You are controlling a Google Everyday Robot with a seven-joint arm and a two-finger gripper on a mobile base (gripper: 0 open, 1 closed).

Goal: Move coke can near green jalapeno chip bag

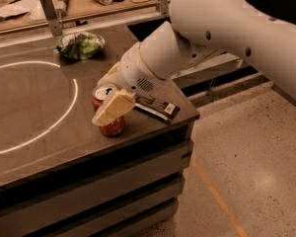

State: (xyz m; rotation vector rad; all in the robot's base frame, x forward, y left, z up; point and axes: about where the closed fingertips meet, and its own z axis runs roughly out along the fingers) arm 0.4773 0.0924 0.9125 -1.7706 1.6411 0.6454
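The coke can (110,128) stands upright near the front right of the dark tabletop (49,147), its silver top showing. My gripper (105,101) is down at the can, with its cream-coloured tip across the can's front and the white arm (197,38) reaching in from the upper right. The green jalapeno chip bag (80,44) lies crumpled at the back of the table, well apart from the can.
A flat black wrapped bar with a white label (159,107) lies just right of the can by the table's right edge. A white circle line (64,113) is marked on the tabletop to the left. A wooden counter with clutter (84,1) runs behind.
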